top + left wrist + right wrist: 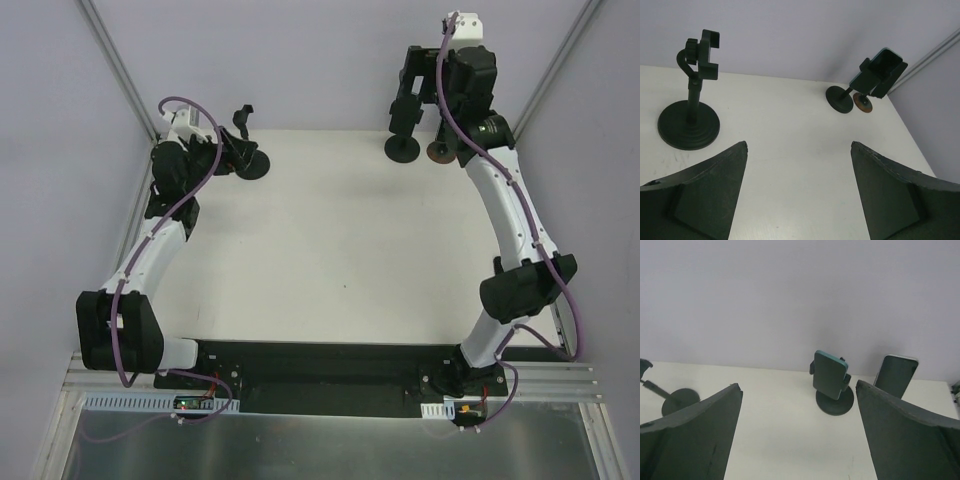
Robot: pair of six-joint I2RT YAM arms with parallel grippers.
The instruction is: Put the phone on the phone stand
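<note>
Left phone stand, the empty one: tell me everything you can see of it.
The empty phone stand is dark and matte; whether plastic or metal is unclear. It has a round stepped base, a thin upright post, a curved neck with a knob, and a clamp cradle on top holding nothing. It stands upright on the white table near the far left corner, touching only the table. The open left end effector is close by but clear of it.

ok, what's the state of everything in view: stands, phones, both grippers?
left gripper: open, empty
right gripper: open, empty
left stand: upright, clamp empty
right stand: upright, holding a phone
teal phone: upright, clamped in the right stand
dark slab: possibly a second phone, standing beside the right stand, support hidden
</note>
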